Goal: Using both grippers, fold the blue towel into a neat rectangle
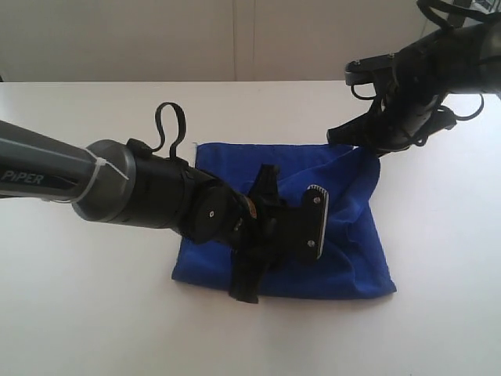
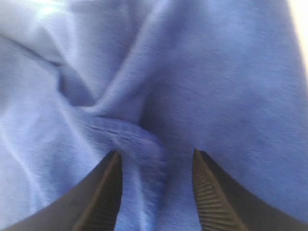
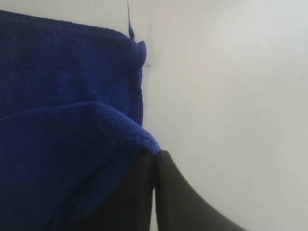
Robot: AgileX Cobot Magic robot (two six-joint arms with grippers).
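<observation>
Fold under way on the blue towel (image 1: 352,251), rumpled and roughly square at the centre of the white table (image 1: 94,313).

Left gripper (image 2: 156,161) hangs over the towel's middle, its jaws spread wide astride a raised ridge of cloth and gripping nothing. At the towel's 1 o'clock corner the right gripper (image 3: 155,159) is pinched tight on a folded edge. The risk, as I judge it, is that the right arm pulls while the left closes on that ridge. The layers could then bunch or drag askew, spoiling the rectangle, and so thin a pinch might also slip free.
</observation>
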